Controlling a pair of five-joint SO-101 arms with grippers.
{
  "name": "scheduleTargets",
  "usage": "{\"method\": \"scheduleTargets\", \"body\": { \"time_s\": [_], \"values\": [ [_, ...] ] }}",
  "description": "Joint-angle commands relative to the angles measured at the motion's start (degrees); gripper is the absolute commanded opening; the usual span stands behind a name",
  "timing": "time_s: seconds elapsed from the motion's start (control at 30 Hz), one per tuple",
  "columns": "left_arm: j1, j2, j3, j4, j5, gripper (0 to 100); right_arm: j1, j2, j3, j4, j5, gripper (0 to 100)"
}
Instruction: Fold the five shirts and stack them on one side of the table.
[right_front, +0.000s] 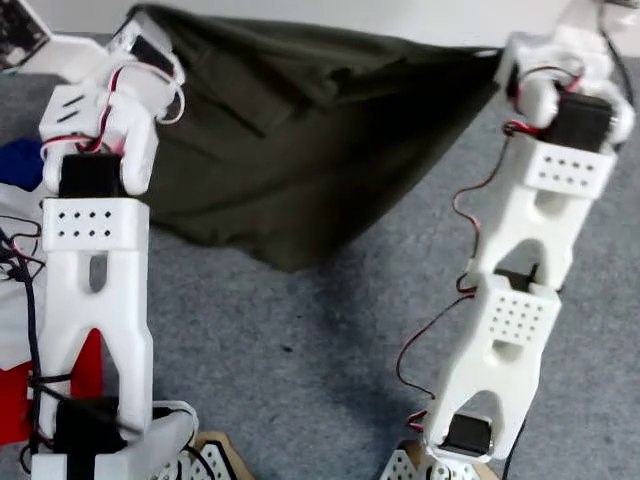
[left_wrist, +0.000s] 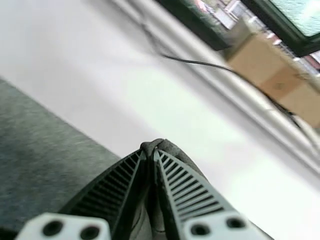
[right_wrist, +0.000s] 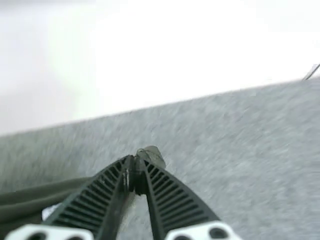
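The left hand (left_wrist: 151, 150) and right hand (right_wrist: 137, 162) each clench a corner of the dark shirt (right_front: 300, 150), stretched from eleven to one o'clock over the bench (right_front: 300, 380); next, probably, lowering it flat for folding.

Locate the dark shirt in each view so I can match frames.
High view: dark shirt stretched across the far side, one corner sagging toward the middle.
Left wrist view: a fold of it pinched in the left gripper.
Right wrist view: a nub pinched in the right gripper, more trailing alongside.
Shared landmark: the grey table cover.
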Motion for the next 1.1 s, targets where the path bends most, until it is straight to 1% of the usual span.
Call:
{"method": "scheduleTargets", "body": {
  "time_s": [0.0,0.1,0.17,0.27,0.53,0.8,0.93,1.07],
  "values": [
    [1.8,-1.5,-6.8,7.6,0.4,1,3.1,-7.4,-6.3,-1.6,-0.8,0.5],
    [0.7,-1.5,-7.3,10.7,0.4,1,4.5,-9.4,-6.2,-1.3,-0.8,0.5],
    [-1.5,-1.4,-7.6,10.7,0.5,1,5.2,-10.2,-6.2,-1.5,-0.8,0.5],
    [-2.2,-1.5,-8.9,9.8,0.6,1,5.5,-11.6,-6.2,-1.7,-0.8,0.5],
    [-1.3,-4.5,-11.1,9.8,0.6,1,6.5,-19.6,-6.3,-0.7,-0.8,0.5],
    [0.6,-14.5,-10.9,9.8,0.6,1,6.5,-30.3,-6.2,0.3,-0.4,0.5],
    [1.6,-19.4,-10.9,14.2,0.6,1,6.4,-34.2,-6.2,2.9,-0.4,0.5],
    [4.1,-23.3,-10.9,22.8,0.4,1,5.5,-36.9,-6.2,7.5,-0.3,0.5]
  ]
}}
